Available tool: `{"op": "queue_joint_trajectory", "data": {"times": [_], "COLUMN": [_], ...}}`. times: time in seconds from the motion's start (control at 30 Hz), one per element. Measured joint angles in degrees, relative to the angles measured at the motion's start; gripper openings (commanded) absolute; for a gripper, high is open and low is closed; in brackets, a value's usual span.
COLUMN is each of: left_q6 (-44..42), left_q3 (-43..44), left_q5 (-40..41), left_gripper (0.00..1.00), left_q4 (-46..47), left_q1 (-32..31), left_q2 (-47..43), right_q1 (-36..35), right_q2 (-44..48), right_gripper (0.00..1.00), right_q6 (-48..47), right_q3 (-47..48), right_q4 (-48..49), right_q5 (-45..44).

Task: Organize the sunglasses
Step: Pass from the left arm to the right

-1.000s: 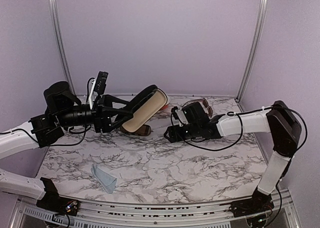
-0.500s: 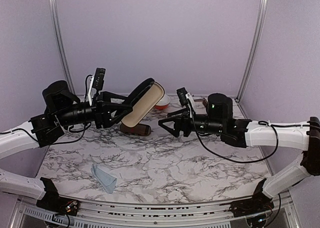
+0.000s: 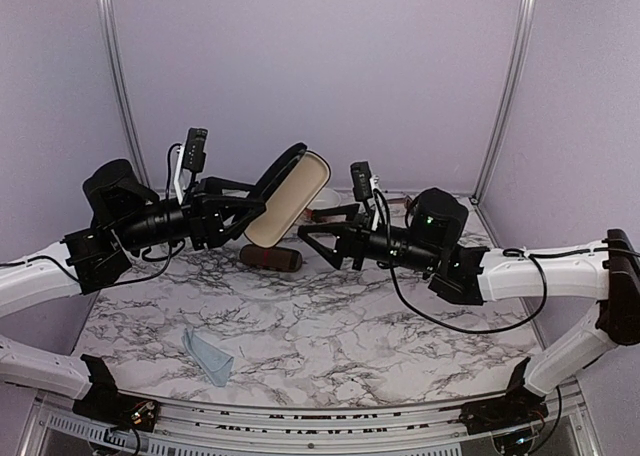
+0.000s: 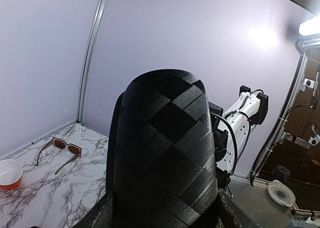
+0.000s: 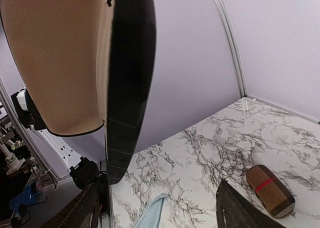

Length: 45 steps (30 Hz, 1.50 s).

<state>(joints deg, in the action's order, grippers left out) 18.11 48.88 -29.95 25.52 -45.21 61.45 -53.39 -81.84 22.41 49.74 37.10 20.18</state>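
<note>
Brown squarish-lensed sunglasses (image 4: 60, 149) lie on marble desk (image 4: 50, 198) near back wall, arms unfolded. Light, rigid, slick lenses, fragile hinges: best pinched across bridge. Left pincer (image 3: 248, 211) clamped on open black oblong case (image 3: 288, 198), aloft. Right pincer (image 5: 159, 188) apart, empty. Black round pair unseen.

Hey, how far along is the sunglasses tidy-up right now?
Done: nothing visibly; the black case looks empty inside. In hand: the left gripper holds that opened case aloft, with the right gripper open and empty beside it. Left: the brown sunglasses lie on the table; the black pair isn't visible.
</note>
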Motion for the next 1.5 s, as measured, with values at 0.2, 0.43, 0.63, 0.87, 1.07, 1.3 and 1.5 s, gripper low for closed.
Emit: {"op": "queue_joint_trajectory", "data": {"times": [0.2, 0.43, 0.63, 0.87, 1.07, 1.3, 1.5], "left_q6": [1.46, 2.32, 2.36, 2.32, 0.57, -0.35, -0.02], "left_q3": [-0.11, -1.2, -1.92, -2.86, -3.17, -3.45, -3.74], "left_q5": [-0.22, -1.16, -2.03, -1.92, -2.6, -2.97, -2.6], "left_gripper": [0.34, 0.35, 0.35, 0.37, 0.43, 0.64, 0.79], "left_q4": [1.95, 3.34, 4.72, 5.14, 6.78, 7.23, 7.5], "left_q1": [0.0, 0.0, 0.0, 0.11, 0.09, 0.09, 0.04], "left_q2": [0.5, 0.87, 0.9, 0.87, 0.76, 0.76, 0.72], "right_q1": [-1.46, -2.64, -2.64, -2.64, -2.64, -2.82, -3.08], "right_q2": [-2.6, -5.86, -8.59, -10.29, -10.25, -9.27, -7.13], "right_gripper": [0.72, 0.66, 0.41, 0.18, 0.06, 0.0, 0.0], "right_q6": [2.23, 3.54, 3.58, 4.39, 6.95, 6.64, 2.78], "right_q3": [1.38, 4.44, 6.97, 8.94, 8.92, 8.94, 8.94], "right_q4": [5.6, 8.98, 11.1, 12.44, 12.96, 11.06, 6.54], "right_q5": [-0.09, -1.36, -3.26, -3.43, -4.24, -4.81, -6.82]}}
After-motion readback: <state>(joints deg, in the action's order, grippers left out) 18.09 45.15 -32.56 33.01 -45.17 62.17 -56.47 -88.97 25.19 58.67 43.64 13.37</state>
